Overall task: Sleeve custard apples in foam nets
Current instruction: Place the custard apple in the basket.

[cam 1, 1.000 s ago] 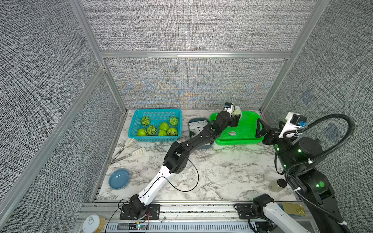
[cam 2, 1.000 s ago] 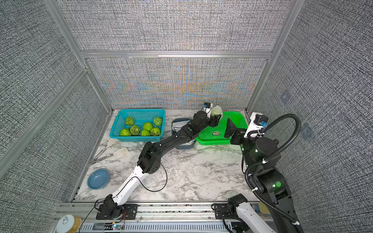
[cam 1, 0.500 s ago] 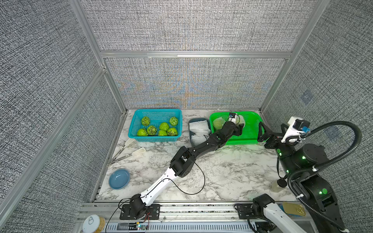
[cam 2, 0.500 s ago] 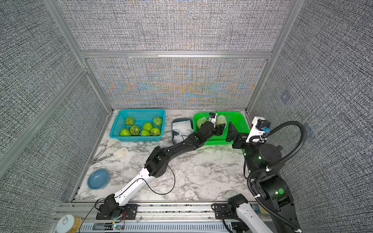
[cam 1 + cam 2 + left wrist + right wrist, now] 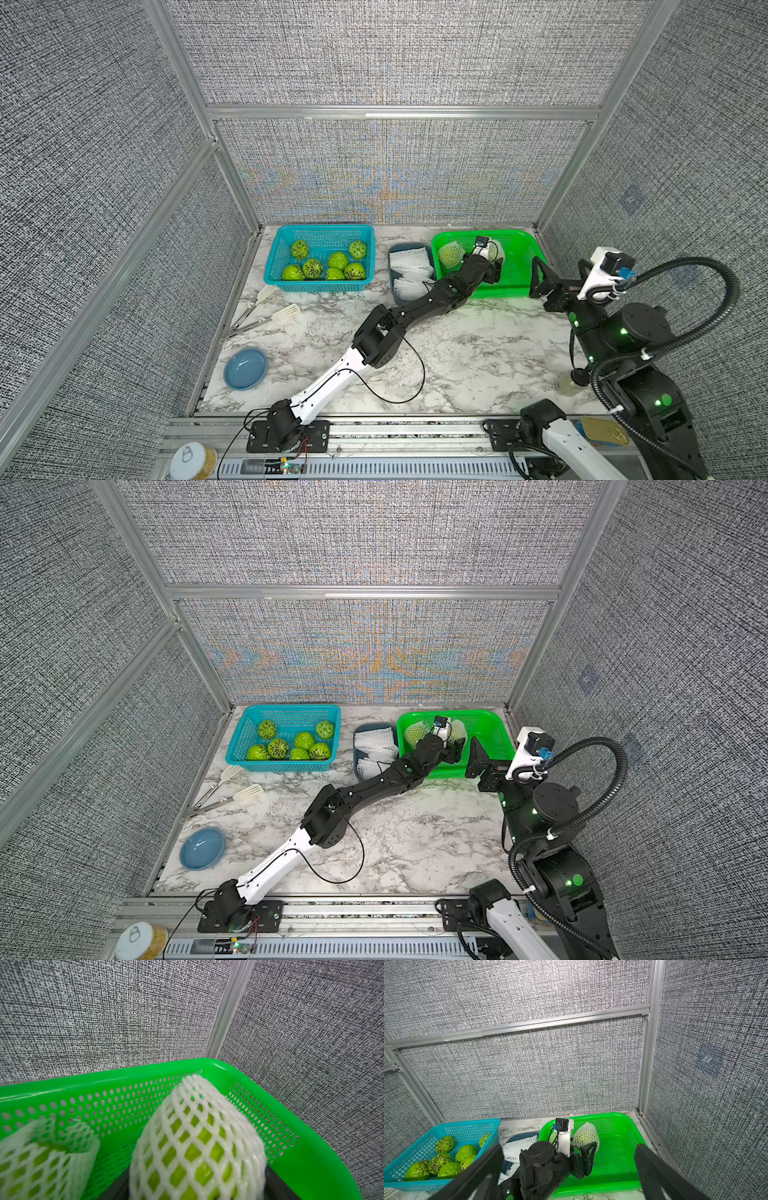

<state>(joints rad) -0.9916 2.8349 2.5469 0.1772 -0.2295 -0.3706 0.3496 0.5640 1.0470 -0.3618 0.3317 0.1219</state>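
Several bare green custard apples [image 5: 324, 266] lie in the blue basket [image 5: 324, 227]. White foam nets [image 5: 409, 266] are piled in a grey tray between the two baskets. My left gripper [image 5: 492, 266] reaches into the green basket [image 5: 519, 266], opening around a sleeved custard apple [image 5: 197, 1147] between its jaws low over the basket floor. A second sleeved fruit [image 5: 41, 1157] lies beside it near the basket's left end. My right gripper [image 5: 540, 282] hangs wide open and empty just off the basket's front right corner, facing the left arm.
White slotted tongs [image 5: 266, 311] lie in front of the blue basket, and a blue bowl [image 5: 245, 368] sits at the front left. A small bottle [image 5: 569, 382] stands by the right arm's base. Grey walls close in the back and both sides.
The left arm brought the sleeved custard apple down from above the green basket's back edge into the basket. The right gripper drew back a little from the basket.
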